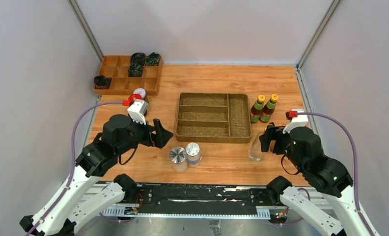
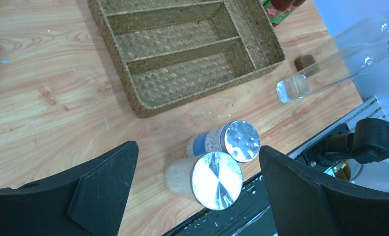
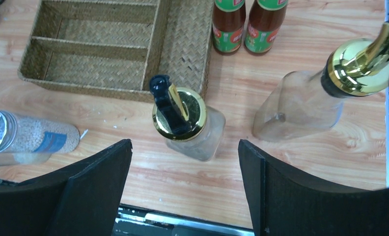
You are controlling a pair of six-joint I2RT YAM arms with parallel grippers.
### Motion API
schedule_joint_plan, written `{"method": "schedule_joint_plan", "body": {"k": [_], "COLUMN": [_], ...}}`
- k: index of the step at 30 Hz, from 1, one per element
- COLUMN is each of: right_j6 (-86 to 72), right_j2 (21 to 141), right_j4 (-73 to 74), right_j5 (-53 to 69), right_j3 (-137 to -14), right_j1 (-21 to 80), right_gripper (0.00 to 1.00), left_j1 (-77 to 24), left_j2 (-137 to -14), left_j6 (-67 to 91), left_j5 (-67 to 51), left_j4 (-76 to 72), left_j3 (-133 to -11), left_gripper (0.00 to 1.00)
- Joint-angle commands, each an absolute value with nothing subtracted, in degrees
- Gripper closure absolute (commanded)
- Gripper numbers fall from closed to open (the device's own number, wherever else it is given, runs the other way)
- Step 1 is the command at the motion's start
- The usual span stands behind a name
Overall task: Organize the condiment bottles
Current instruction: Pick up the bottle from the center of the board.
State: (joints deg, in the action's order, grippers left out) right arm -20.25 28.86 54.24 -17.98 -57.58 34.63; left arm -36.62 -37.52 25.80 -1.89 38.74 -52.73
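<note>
Pale walls enclose a wooden table [image 1: 222,78] where two robot arms work at sorting condiment bottles. A woven tray [image 1: 212,139] with four compartments sits at the centre, nothing in it yet. The right hand [image 1: 267,137] hovers with fingers spread wide and grasping nothing, directly over a clear gold-spouted bottle [image 3: 190,129] that stands off the tray's near right corner. A second clear bottle [image 3: 300,104] stands just beside it, nearer the table's right edge.

Both look like smooth glass: rigid, breakable and probably slippery, with a heavy metal pourer that would make them top-heavy. The flat-sided body just under the gold collar seems the safest place to hold, since the thin spout offers little purchase. The nearer bottle's long axis runs vertically and its black-tipped spout leans toward the tray. It would have to be laid over to lie along a compartment.

Two dark sauce bottles [image 1: 257,109] with yellow caps stand upright side by side just right of the tray. The left hand [image 1: 161,133] is likewise released and empty, poised above two silver-lidded shakers [image 2: 217,179] that stand close together near the table's front edge, lids up. They appear light and stiff, easiest to grip around the clear wall.

A red-lidded jar [image 1: 133,98] and a white-lidded jar [image 1: 140,92] sit partly hidden behind the left wrist.
</note>
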Motion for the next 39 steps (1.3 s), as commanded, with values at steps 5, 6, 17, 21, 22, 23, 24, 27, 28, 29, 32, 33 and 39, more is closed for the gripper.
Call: {"method": "schedule_joint_plan", "body": {"k": [5,6,17,21,22,23,24,27,28,29,32,33,39], "right_j6": [-22.20,-22.63,-26.03,-26.05,-26.07,-26.09,-26.09,-26.32,-26.48,-26.54,-26.93,-26.92,-23.21], "right_j2": [26.21,26.05,26.78,28.47,28.86,29.28,29.75,30.91,30.89,30.79,30.34,30.18,32.04], "right_j4": [48.00,47.32,38.86,36.46,35.92,35.46,35.24,35.24,35.24,35.33,36.38,36.91,39.08], "right_j5": [-25.39,-25.52,-26.80,-27.44,-27.62,-27.68,-27.68,-27.48,-27.45,-27.43,-27.29,-27.13,-24.56], "right_j3": [-52.93,-52.20,-44.87,-43.68,-43.40,-43.15,-43.01,-42.76,-42.60,-42.46,-42.94,-43.49,-50.57], "right_j1": [35.26,35.27,35.29,35.25,35.29,35.25,35.24,35.32,35.30,35.27,35.35,35.32,35.35], "right_gripper": [0.15,0.15,0.17,0.21,0.24,0.28,0.32,0.45,0.49,0.54,0.71,0.74,0.77], "left_j1": [-37.01,-37.00,-37.01,-37.06,-37.06,-37.02,-37.00,-37.00,-37.00,-37.00,-37.00,-37.00,-37.00], "left_j2": [-36.22,-36.54,-37.90,-36.78,-36.29,-35.97,-35.69,-35.44,-35.39,-35.23,-34.98,-35.00,-35.23], "left_j6": [27.52,27.51,26.32,26.43,26.52,26.58,26.69,26.96,27.10,27.21,27.49,27.44,27.65], "left_j5": [-2.87,-2.89,-3.68,-3.13,-2.96,-2.73,-2.58,-2.35,-2.25,-2.02,-1.46,-1.30,-0.69], "left_j4": [38.27,38.29,38.32,38.41,38.45,38.45,38.50,38.58,38.61,38.62,38.63,38.59,38.56], "left_j3": [-50.49,-50.60,-51.87,-51.39,-51.15,-50.84,-50.62,-50.04,-49.87,-49.72,-49.49,-49.48,-49.16], "left_gripper": [0.00,0.00,0.00,0.00,0.00,0.00,0.00,0.00,0.00,0.00,0.00,0.00,0.00]}}
